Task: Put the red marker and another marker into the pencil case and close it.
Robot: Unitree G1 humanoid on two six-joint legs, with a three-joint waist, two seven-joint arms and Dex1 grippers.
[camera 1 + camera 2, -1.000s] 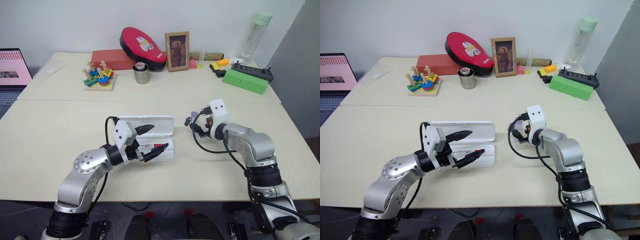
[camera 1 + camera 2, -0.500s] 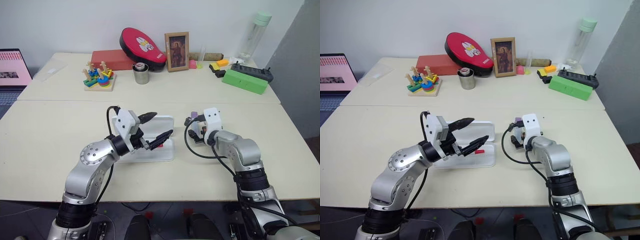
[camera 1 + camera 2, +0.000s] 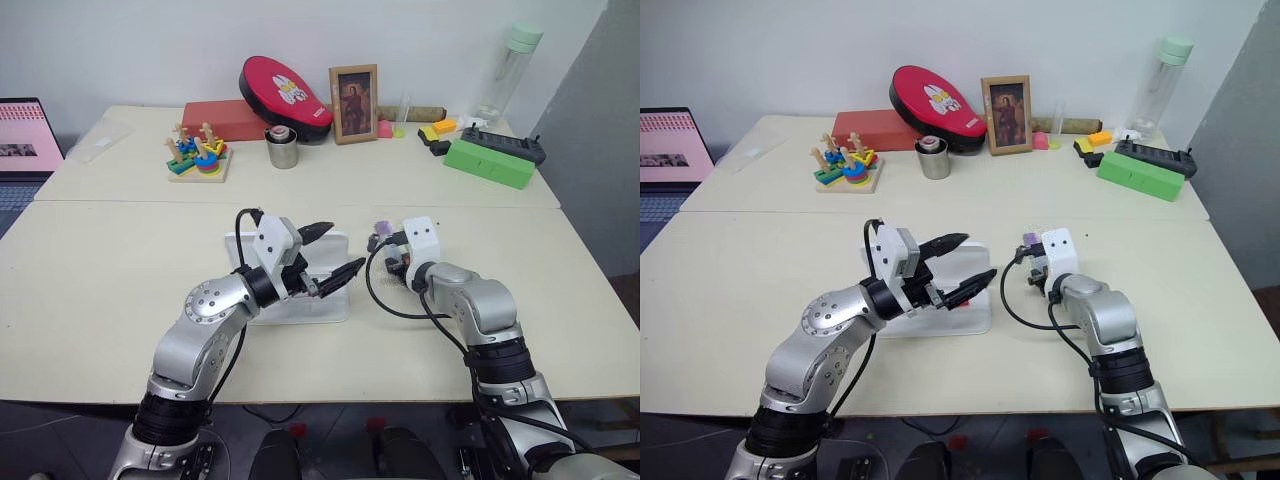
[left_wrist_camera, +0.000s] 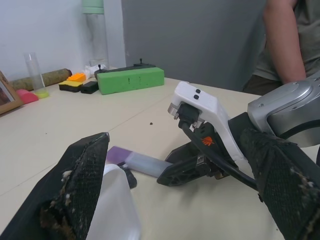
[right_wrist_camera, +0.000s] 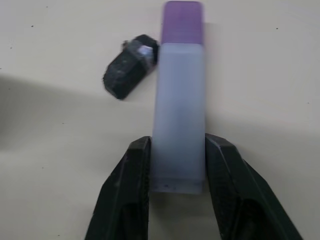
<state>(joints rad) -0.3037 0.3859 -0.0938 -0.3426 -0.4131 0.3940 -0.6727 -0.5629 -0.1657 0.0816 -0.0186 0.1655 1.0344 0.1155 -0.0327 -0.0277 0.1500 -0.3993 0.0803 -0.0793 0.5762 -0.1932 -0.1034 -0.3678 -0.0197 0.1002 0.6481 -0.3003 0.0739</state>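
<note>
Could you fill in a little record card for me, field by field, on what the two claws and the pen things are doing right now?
right gripper: fingers closed against both sides of the lavender marker, which lies on the table
left gripper: open, holding nothing, above the pencil case
pencil case: white, on the table under the left gripper, mostly hidden by it
small dark piece: lies loose on the table beside the marker's purple end
back of table: red pouch, picture frame, green box
</note>
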